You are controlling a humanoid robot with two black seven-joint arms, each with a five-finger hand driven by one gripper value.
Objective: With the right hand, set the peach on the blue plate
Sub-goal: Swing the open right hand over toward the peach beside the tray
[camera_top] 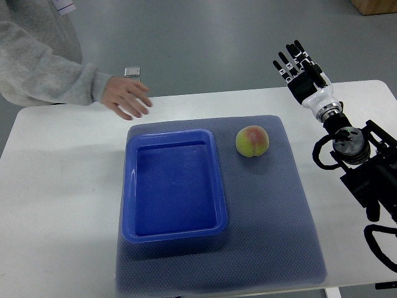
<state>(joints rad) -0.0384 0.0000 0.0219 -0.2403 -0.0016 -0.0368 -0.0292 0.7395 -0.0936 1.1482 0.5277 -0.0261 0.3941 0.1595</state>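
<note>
The right arm [356,155] reaches in from the right edge; its right hand [302,71] is raised, fingers [286,64] straight and spread, holding nothing.

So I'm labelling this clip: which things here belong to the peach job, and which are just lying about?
Belongs to the job:
peach
blue plate
right hand, fingers spread, empty

Just lying about:
grey mat
person's hand
small silver object

Glossy plastic blue plate [174,233], textured matt mat [273,211], smooth white table [62,205], fuzzy-skinned peach [252,141]
</note>
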